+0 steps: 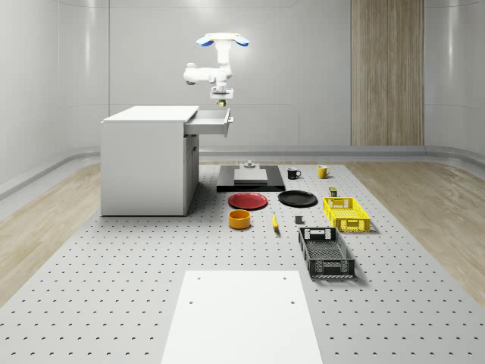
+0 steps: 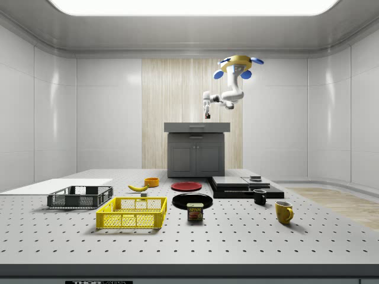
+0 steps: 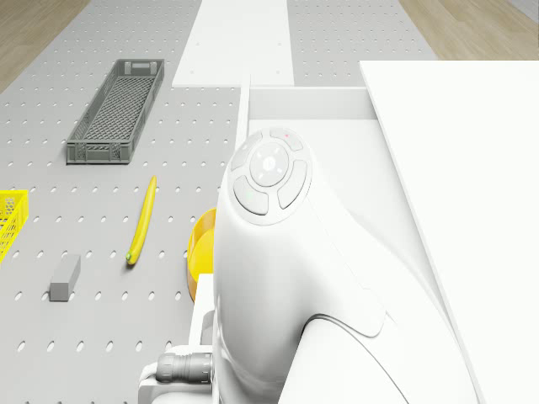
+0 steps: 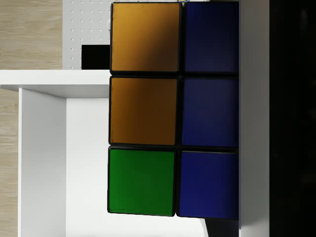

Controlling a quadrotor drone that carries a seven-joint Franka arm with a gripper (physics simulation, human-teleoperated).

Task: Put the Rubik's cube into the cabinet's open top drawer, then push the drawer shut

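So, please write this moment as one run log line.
drone: hovering above open top drawer | tool: shut on Rubik's cube, over drawer | cube: not released | drawer: open

One cabinet point(image 1: 145, 159), two crates point(image 1: 346, 214) point(image 1: 326, 253), two plates point(image 1: 248, 200) point(image 1: 297, 199), two mugs point(image 1: 293, 174) point(image 1: 322, 171), one bowl point(image 1: 239, 219), one banana point(image 1: 274, 221)

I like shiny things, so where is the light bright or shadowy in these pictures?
Side view: a big bright ceiling light panel glows white overhead. Whole-scene view: the white cabinet throws a soft shadow on the grey pegboard floor. Wrist view: the multicoloured Rubik's cube has a darker shade across its top orange square.
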